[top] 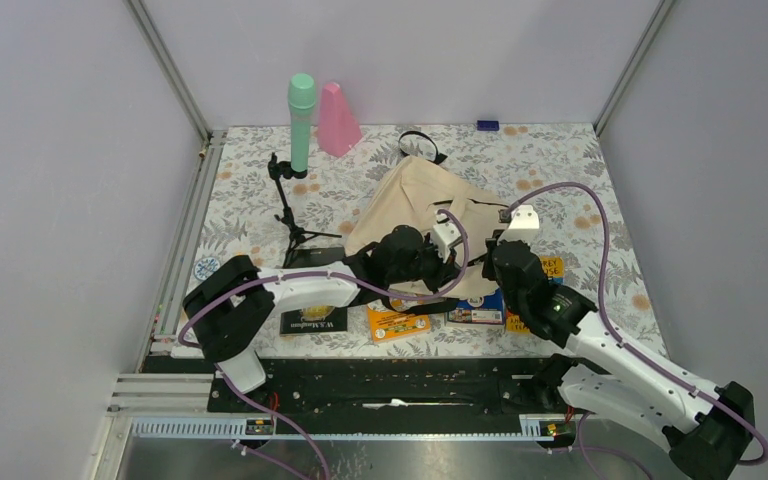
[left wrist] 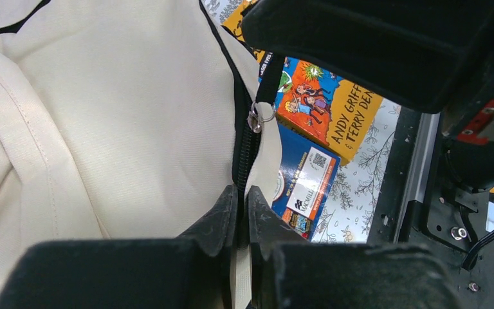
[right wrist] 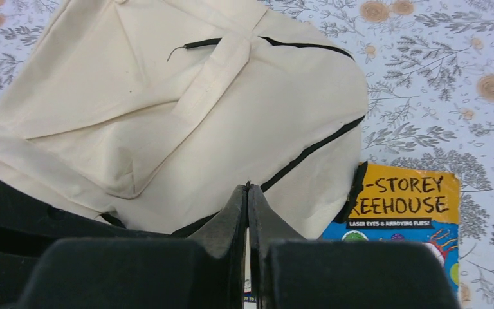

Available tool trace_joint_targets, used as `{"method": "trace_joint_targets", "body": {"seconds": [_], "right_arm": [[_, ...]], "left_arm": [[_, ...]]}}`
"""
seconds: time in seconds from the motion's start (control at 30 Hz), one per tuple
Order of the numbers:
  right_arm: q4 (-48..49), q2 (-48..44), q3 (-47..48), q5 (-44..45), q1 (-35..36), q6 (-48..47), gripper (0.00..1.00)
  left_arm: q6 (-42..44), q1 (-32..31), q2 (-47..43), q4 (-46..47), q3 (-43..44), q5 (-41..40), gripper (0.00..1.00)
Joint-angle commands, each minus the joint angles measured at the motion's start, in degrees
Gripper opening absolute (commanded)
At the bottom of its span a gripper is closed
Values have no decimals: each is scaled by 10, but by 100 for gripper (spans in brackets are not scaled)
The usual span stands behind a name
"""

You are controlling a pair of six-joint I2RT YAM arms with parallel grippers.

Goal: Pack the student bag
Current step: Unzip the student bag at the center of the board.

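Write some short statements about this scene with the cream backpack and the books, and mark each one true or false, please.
1. The large cream fabric backpack lies on the floral table. True.
2. The tall mint-green cylinder lies flat on its side. False: it stands upright, next to the pink cone.
3. The left gripper is closed at the backpack's black zipper. True.
4. The yellow paperback book is packed inside the backpack. False: it lies on the table, at the backpack's edge.
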Motion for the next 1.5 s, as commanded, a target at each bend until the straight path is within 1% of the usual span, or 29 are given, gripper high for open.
{"method": "trace_joint_targets", "body": {"seconds": [0.0, 0.17, 0.33, 0.53, 0.7, 0.97, 1.23, 1.47], "right_arm": [[15, 9, 49, 75, -4, -45, 0], [0, 33, 70, 66, -7, -45, 0], [-3, 37, 73, 50, -13, -34, 0], [-40, 51, 93, 33, -37, -32, 0], [-53, 62, 98, -4, -64, -23, 0], [-54, 65, 93, -24, -87, -16, 0], [-61, 61, 85, -52, -119, -6, 0], [-61, 79, 93, -76, -147, 7, 0]], "left_arm": [[-2, 0, -25, -16, -15, -20, 0], [1, 0, -35, -25, -25, -27, 0], [-4, 0, -42, -25, -33, -32, 0], [-7, 0, -62, -25, -54, -43, 0], [-5, -1, -80, -41, -80, -57, 0], [-12, -1, -104, -52, -125, -84, 0], [-40, -1, -131, -45, -166, -89, 0], [-52, -5, -163, -60, -213, -94, 0]]}}
